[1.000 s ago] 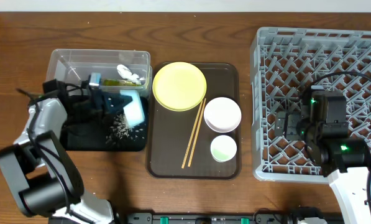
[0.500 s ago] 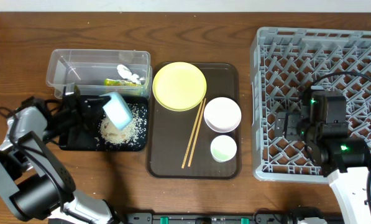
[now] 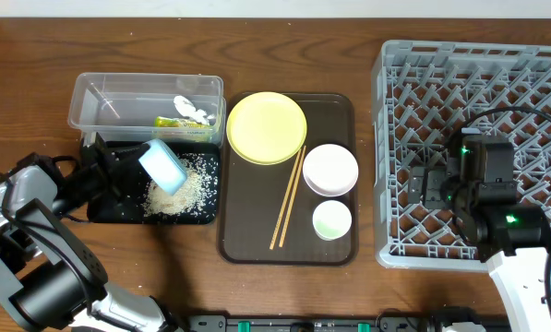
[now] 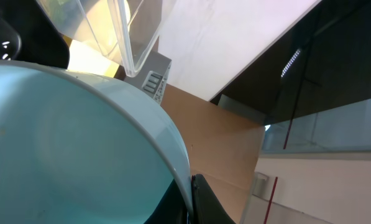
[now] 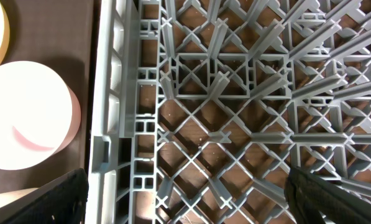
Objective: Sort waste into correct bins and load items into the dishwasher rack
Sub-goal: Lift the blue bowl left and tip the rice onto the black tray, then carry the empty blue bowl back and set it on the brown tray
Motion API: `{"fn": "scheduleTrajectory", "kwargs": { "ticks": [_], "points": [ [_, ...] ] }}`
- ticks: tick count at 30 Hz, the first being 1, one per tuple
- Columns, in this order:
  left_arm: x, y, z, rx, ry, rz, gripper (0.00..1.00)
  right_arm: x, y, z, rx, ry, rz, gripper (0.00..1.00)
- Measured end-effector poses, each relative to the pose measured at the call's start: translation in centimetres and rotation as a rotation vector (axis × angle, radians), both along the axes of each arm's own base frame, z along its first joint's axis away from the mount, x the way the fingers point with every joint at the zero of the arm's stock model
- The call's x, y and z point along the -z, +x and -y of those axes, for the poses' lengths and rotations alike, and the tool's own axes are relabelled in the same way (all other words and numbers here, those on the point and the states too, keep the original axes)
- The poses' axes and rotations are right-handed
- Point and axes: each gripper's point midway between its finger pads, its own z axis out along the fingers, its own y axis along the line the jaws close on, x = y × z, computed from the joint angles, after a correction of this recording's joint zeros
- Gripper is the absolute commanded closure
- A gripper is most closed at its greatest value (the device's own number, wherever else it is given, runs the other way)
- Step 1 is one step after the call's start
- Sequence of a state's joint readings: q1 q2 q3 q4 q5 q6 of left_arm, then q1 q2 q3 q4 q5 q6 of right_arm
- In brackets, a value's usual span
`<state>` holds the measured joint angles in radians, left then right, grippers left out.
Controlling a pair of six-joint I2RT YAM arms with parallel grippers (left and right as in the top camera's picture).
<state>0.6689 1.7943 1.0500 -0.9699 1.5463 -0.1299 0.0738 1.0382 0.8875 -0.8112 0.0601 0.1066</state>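
Your left tool (image 3: 141, 168) is pinching the edge of the light blue bowl (image 3: 165, 167), with its two fingers squeezed tight on the rim. It is holding the bowl tipped on its side, up over the middle of the black tray (image 3: 102, 213). The white rice grains (image 3: 188, 183) are lying spread out in that tray, right under and beside the bowl. In the left wrist view the bowl's pale blue inside is filling the lower left of the picture. The clear tub (image 3: 118, 96) is sitting just behind the black tray, with the green-and-yellow wrapper (image 3: 174, 121) and the white tissue (image 3: 192, 109) resting inside it. Your right tool (image 3: 422, 183) is hanging over the left side of the grey rack (image 3: 387, 148), with its fingers spread wide apart and gripping nothing. The yellow plate (image 3: 267, 127), the pinkish-white bowl (image 3: 330, 170), the small cup (image 3: 331, 219) and the chopsticks (image 3: 288, 198) are sitting on the brown serving tray (image 3: 247, 238), between the two tools.
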Motion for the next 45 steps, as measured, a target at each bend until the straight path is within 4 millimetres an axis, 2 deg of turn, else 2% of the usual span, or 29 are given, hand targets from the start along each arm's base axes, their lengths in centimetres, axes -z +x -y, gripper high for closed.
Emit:
{"fn": "scheduleTrajectory", "kwargs": {
  "ticks": [17, 20, 23, 29, 32, 35, 37, 41, 45],
  "points": [
    [0.0, 0.0, 0.0, 0.001, 0.001, 0.001, 0.94, 0.1, -0.2, 0.0, 0.0, -0.001, -0.008, 0.01],
    [0.0, -0.2, 0.7, 0.02, 0.015, 0.013, 0.94, 0.1, -0.2, 0.0, 0.0, -0.001, -0.008, 0.01],
    [-0.1, -0.4, 2.7, 0.09, 0.071, 0.049, 0.94, 0.1, -0.2, 0.0, 0.0, -0.001, -0.008, 0.01],
    [-1.6, -2.2, 10.5, 0.374, 0.32, 0.261, 0.94, 0.1, -0.1, 0.0, 0.0, -0.001, -0.007, 0.01],
    [-1.5, -3.6, 14.3, 0.531, 0.462, 0.354, 0.94, 0.1, -0.1, 0.0, 0.0, -0.001, -0.007, 0.01],
    [0.0, -5.0, 17.7, 0.699, 0.622, 0.406, 0.94, 0.1, -0.1, 0.0, 0.0, -0.001, -0.007, 0.01],
    [1.8, -5.8, 19.7, 0.805, 0.738, 0.421, 0.94, 0.1, -0.2, 0.0, 0.0, -0.001, -0.008, 0.01],
    [4.8, -6.3, 22.1, 0.937, 0.979, 0.445, 0.93, 0.1, -0.1, 0.0, 0.0, -0.001, -0.007, 0.01],
    [7.0, -5.9, 23.6, 0.982, 1.195, 0.465, 0.91, 0.1, -0.2, 0.0, 0.0, -0.001, -0.008, 0.01]
  ]
}}
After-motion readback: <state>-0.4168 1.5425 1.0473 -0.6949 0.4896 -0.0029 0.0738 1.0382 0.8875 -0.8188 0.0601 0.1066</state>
